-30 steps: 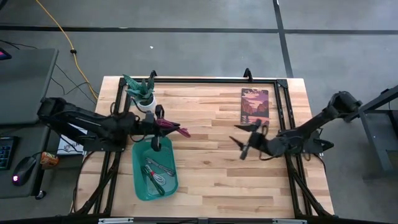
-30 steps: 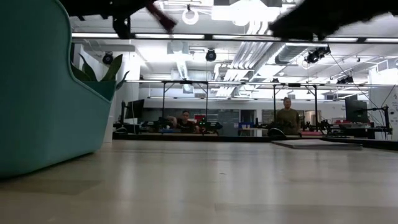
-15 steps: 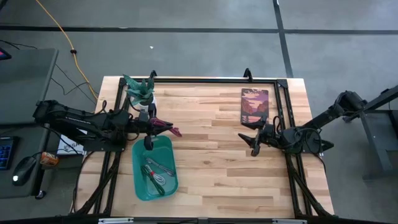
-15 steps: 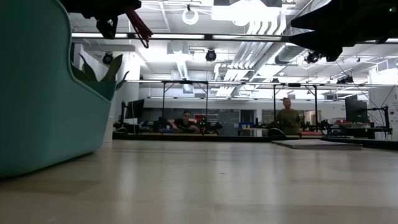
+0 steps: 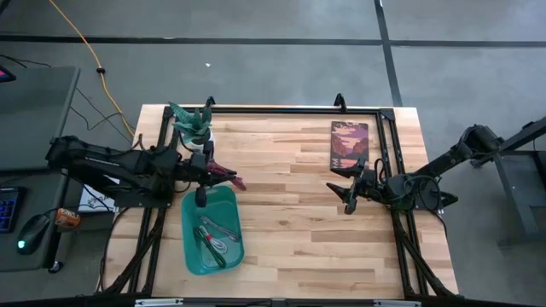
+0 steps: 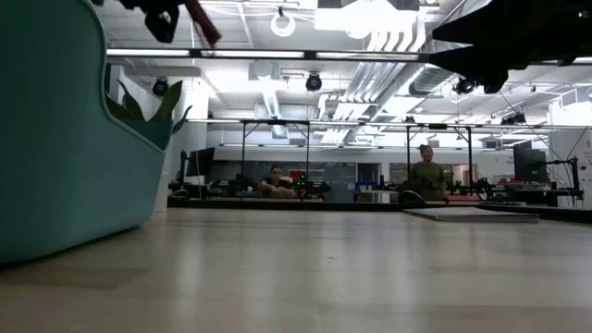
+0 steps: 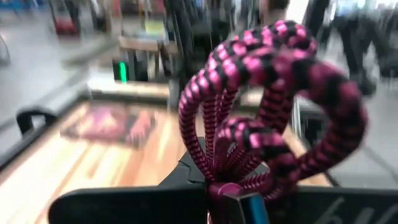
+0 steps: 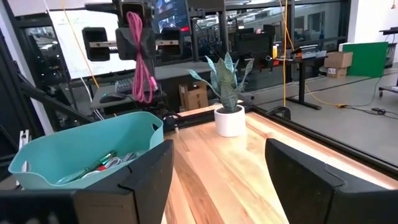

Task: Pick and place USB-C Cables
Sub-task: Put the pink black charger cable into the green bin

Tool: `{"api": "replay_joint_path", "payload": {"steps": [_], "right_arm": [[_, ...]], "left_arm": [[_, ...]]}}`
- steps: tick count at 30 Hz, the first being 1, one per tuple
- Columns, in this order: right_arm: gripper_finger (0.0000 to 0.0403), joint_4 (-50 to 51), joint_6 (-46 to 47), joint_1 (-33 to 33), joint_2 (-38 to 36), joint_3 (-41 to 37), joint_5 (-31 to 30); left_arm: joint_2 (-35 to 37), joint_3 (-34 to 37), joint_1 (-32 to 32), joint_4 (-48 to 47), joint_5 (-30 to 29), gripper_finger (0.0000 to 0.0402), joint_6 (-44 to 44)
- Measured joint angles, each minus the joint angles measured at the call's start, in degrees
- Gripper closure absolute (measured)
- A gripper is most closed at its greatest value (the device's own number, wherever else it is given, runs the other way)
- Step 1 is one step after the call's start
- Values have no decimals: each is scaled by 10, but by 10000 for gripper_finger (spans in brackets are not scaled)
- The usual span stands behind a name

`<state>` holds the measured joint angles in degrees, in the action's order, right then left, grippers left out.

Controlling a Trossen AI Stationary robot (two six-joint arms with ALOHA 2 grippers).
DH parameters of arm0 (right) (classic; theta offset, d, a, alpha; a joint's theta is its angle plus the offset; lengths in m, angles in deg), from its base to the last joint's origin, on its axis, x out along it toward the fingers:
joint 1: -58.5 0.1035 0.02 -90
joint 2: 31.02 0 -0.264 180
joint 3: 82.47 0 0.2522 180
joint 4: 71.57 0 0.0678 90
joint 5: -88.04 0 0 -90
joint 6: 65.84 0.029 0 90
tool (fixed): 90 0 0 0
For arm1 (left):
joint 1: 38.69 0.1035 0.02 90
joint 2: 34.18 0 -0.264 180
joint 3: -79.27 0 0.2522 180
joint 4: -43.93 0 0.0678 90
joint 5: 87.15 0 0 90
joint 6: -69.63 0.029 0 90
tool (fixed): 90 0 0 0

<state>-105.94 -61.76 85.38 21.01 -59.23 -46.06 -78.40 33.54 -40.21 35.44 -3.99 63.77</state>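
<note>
High view: left claw [image 5: 207, 173] clamping maroon cable [image 5: 229, 177], hovering just above bin [image 5: 229, 252]; needing lowering, releasing.

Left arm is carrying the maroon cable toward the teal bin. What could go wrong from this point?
The left gripper holds the maroon cable above the far rim of the teal bin, not over its middle; released here, it could land on the table. Its loops dangle loosely and might snag the rim. The potted plant stands close by, so a swing could bump it.
</note>
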Motion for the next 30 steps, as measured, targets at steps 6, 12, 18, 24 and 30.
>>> {"api": "replay_joint_path", "payload": {"steps": [6, 12, 18, 24, 30], "right_arm": [[160, 7, 0, 0, 1, 0, 2], [160, 9, 0, 0, 1, 0, 2], [160, 16, 0, 0, 1, 0, 2], [160, 21, 0, 0, 1, 0, 2], [160, 25, 0, 0, 1, 0, 2]], "left_arm": [[-56, -149, -65, -278, -21, 401, -50], [-150, -238, -173, -392, -29, 401, -85], [-260, -276, -247, -483, -29, 401, -38], [-362, -277, -257, -556, -30, 401, -44], [-461, -277, -257, -554, -30, 401, -10]]}}
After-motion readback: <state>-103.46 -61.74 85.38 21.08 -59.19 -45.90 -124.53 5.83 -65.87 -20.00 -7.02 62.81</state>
